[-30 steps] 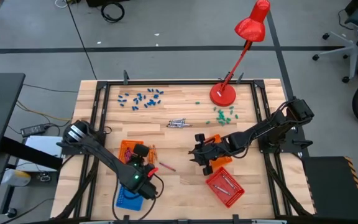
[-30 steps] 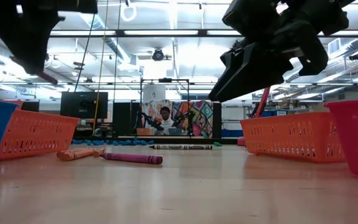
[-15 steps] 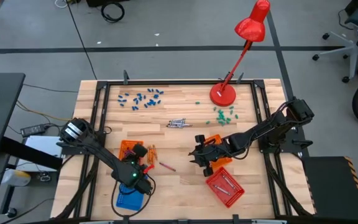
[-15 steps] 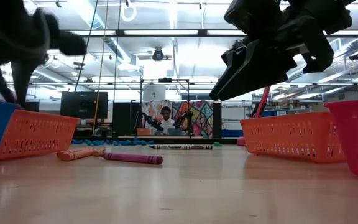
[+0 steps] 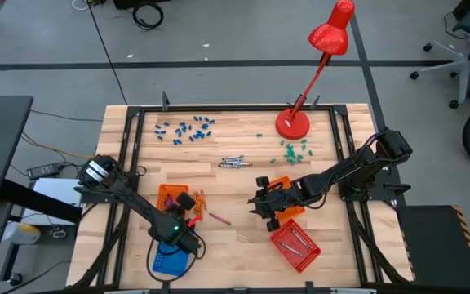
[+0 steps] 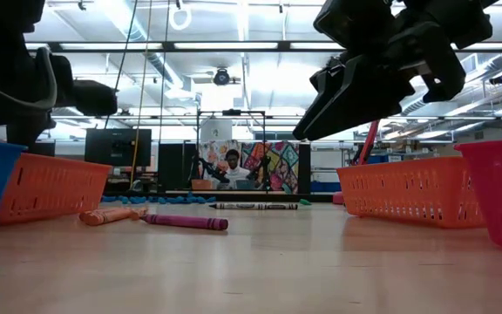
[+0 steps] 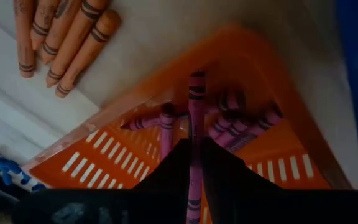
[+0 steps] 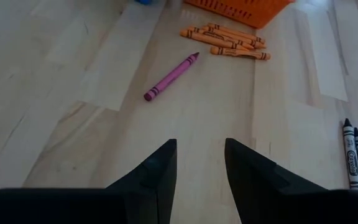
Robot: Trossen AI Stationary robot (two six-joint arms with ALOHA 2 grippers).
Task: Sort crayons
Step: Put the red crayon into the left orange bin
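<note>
My left gripper (image 7: pixel 194 146) is shut on a magenta crayon (image 7: pixel 195 106) above the left orange basket (image 5: pixel 170 198), which holds several magenta crayons (image 7: pixel 238 124). Another magenta crayon (image 5: pixel 219 218) lies flat on the table, as do a bunch of orange crayons (image 5: pixel 200 198) beside that basket and grey crayons (image 5: pixel 233 162) farther back. My right gripper (image 8: pixel 199 163) is open and empty above the table's middle (image 5: pixel 263 206), with the loose magenta crayon (image 8: pixel 171 76) ahead of it. My left gripper pinches the magenta crayon between its two fingers, on the crayon's rear part (image 7: pixel 195 140). The crayon lies along the fingers and its front end sticks out past their tips. It is held low, over the basket's inside.
A blue basket (image 5: pixel 170 260) stands at the near edge, a red basket (image 5: pixel 294 243) and a second orange basket (image 5: pixel 285 186) near my right arm. Blue crayons (image 5: pixel 186 128) and green crayons (image 5: pixel 294 149) lie toward the far edge by a red lamp's base (image 5: pixel 292 124).
My left gripper has come down with the magenta crayon, ending over the left orange basket. My right arm has kept still.
</note>
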